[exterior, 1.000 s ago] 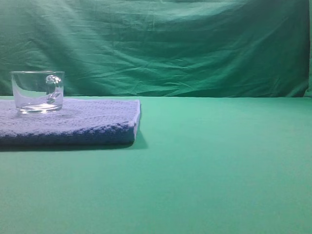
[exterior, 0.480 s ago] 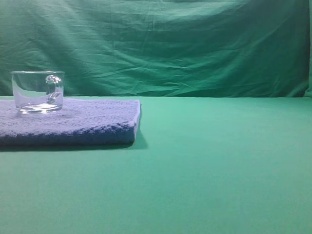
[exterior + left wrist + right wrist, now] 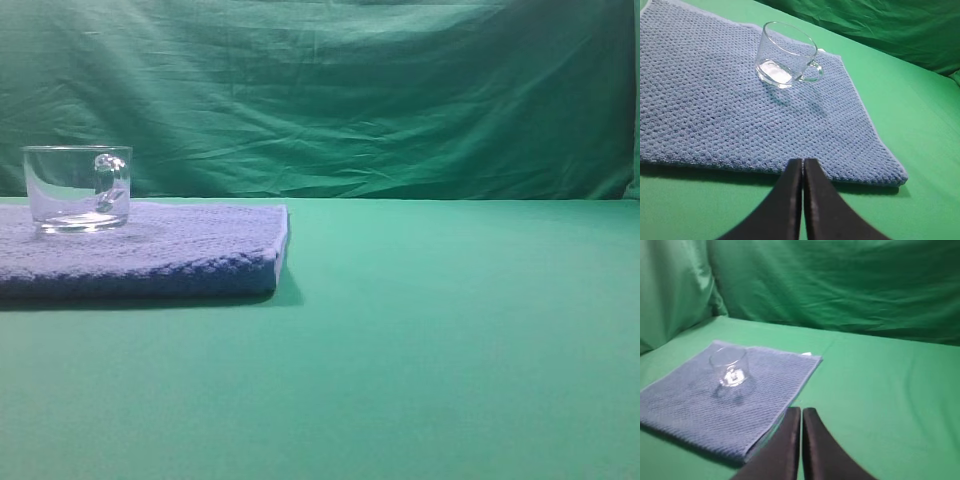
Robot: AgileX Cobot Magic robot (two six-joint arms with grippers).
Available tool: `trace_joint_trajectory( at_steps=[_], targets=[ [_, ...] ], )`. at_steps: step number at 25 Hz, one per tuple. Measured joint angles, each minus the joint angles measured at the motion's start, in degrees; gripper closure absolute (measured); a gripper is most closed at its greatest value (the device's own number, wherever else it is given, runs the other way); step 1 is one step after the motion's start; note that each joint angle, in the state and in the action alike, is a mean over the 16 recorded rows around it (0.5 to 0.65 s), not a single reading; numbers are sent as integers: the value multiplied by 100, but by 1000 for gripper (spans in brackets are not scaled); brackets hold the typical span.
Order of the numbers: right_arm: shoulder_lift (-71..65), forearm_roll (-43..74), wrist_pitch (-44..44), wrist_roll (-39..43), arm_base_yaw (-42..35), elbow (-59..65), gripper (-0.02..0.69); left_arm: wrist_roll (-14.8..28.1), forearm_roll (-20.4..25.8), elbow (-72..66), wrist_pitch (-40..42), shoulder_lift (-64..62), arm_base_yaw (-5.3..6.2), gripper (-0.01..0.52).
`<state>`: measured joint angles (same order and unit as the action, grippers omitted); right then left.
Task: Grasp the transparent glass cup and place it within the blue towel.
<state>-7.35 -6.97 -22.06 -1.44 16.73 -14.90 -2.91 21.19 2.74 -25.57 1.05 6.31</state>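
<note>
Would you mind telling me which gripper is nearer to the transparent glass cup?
Left. The left gripper, shut, hangs at the blue towel's near edge facing the transparent glass cup. The right gripper, shut, sits farther back, beyond the towel's corner.

Only the fingers of the robot's two grippers are visible, each seen from its own wrist camera. The left gripper [image 3: 803, 165] has two smooth, matte black fingers [image 3: 827, 210], broad at the base and tapering in a gentle curve to narrow tips, with only a thin seam dividing them. The right gripper [image 3: 801, 412] looks the same: two plain black curved fingers [image 3: 822, 450], without visible screws, cables or markings.
</note>
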Motion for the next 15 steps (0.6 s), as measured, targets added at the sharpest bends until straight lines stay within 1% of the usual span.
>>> trace_joint_trajectory(
  at_steps=[7,15],
  targets=[
    [647,125,280,3,-819,1050,665,0,0,0,0,0,0,514],
    [782,342,214,-66,-1231,1606,665,0,0,0,0,0,0,514]
  ],
)
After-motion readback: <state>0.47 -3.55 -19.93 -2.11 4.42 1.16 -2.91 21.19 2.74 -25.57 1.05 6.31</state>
